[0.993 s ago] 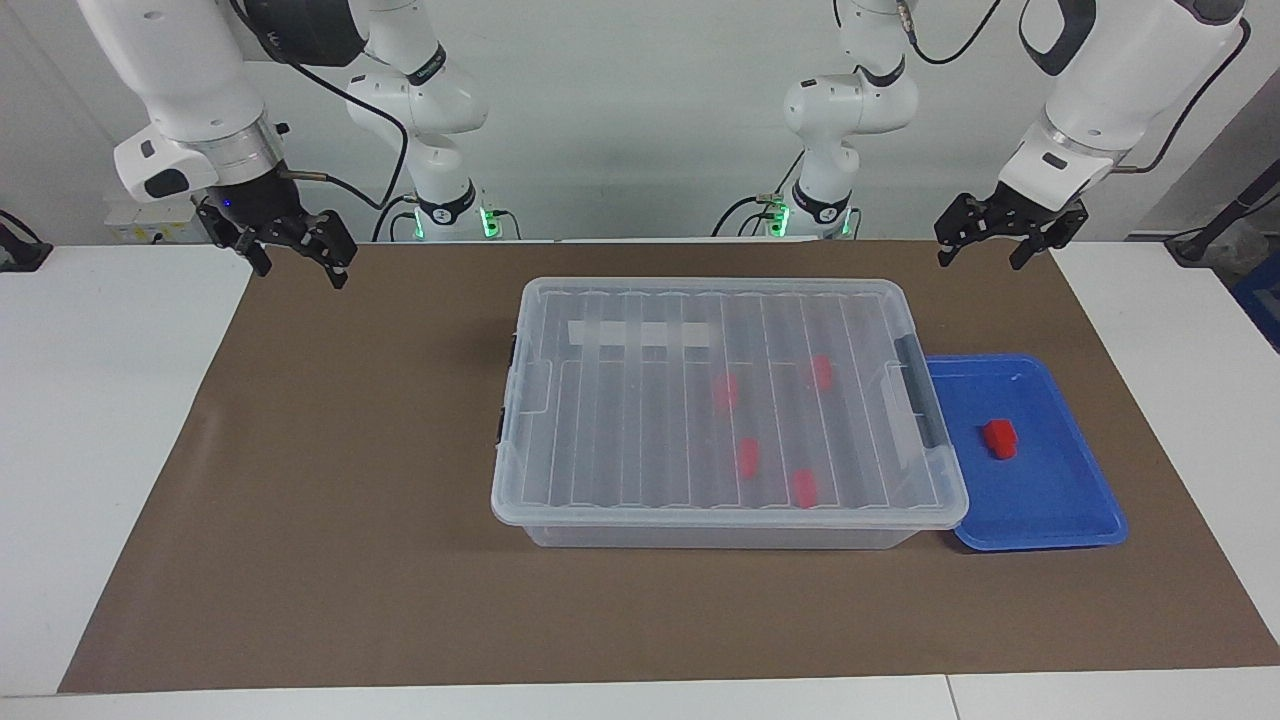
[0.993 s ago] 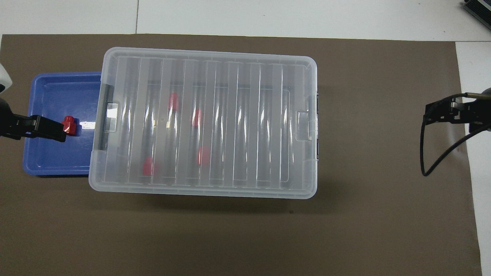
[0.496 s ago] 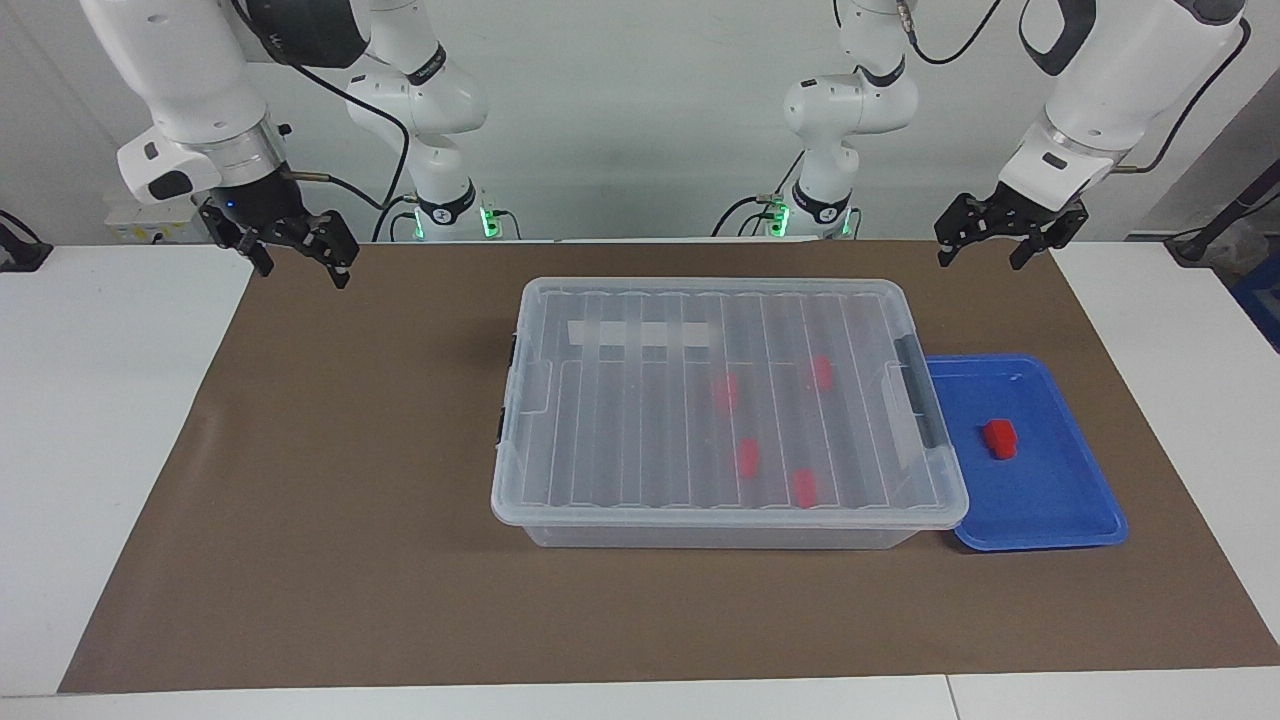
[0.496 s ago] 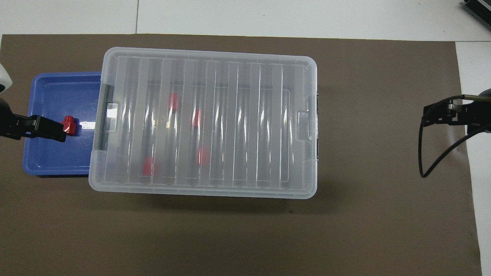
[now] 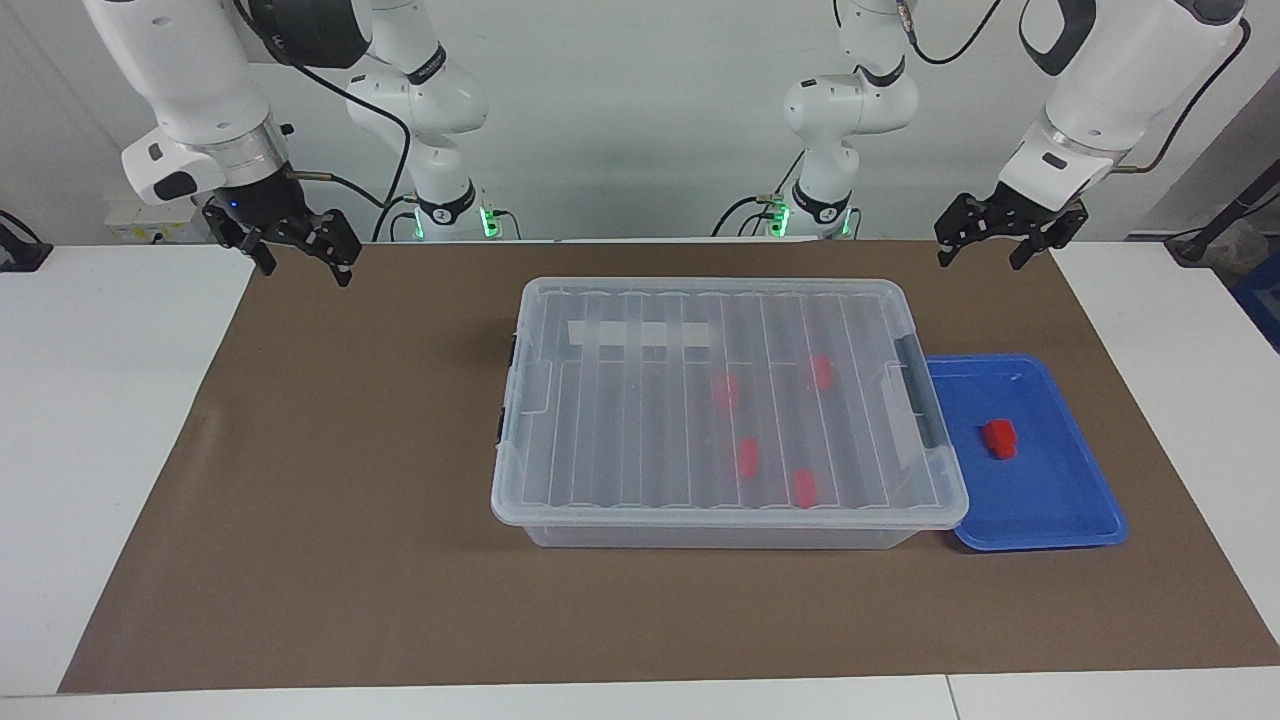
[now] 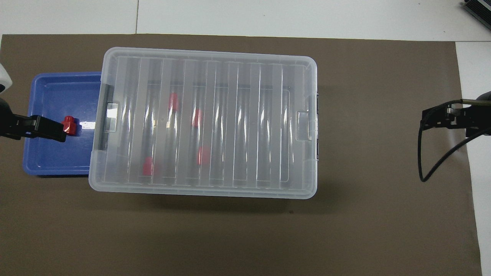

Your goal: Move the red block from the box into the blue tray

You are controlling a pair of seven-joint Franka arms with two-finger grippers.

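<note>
Red block (image 5: 999, 439), small and stubby, lies loose on the floor of the blue tray (image 5: 1060, 510), roughly mid-tray, touching neither rim nor gripper. Tray sits flat on the brown mat (image 5: 330, 480) at the left arm's end of the table, one long edge tucked just under the overhanging lid rim of the box (image 5: 610, 520). Box is a large clear bin, its ribbed transparent lid (image 5: 640, 430) seated on top, grey latch clip (image 5: 914, 390) visible at the tray end, white strip (image 5: 640, 333) showing through the lid toward the robots. Through the lid 4 more red blocks (image 5: 748, 456) show blurred on the box floor, all in the half nearer the tray. Left gripper (image 5: 1004, 241) hangs in the air over the tray, fingers spread and holding nothing; in the overhead view its black fingertip (image 6: 49, 129) overlaps the tray beside the block, but the facing view shows it raised well clear. Right gripper (image 5: 297, 253) hangs over the corner of the mat at the right arm's end, fingers spread, holding nothing.
</note>
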